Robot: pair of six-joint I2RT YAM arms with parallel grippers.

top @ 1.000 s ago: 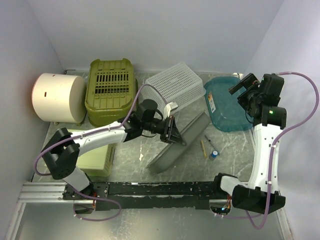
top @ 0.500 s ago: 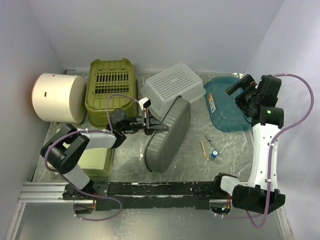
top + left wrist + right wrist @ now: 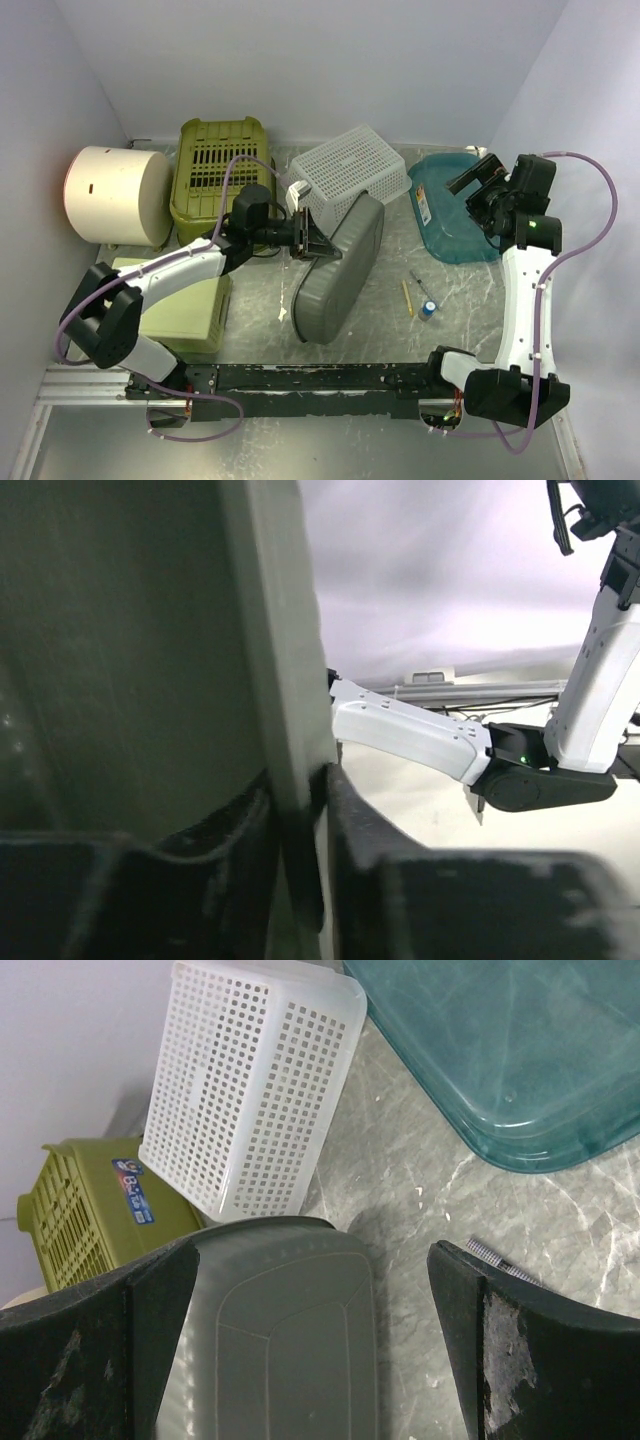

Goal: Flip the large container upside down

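Left gripper (image 3: 312,240) was clamped on the rim of the large grey plastic container (image 3: 340,270), one finger on each side of the wall. The container stood tilted on its long edge just ahead of that gripper, base turned away from it. Its lower edge seemed to rest on the marbled table (image 3: 455,310), though the overhead view left that unsure. Right gripper (image 3: 478,180) hung with fingers wide apart above a teal translucent tray (image 3: 450,225), well apart from the container.
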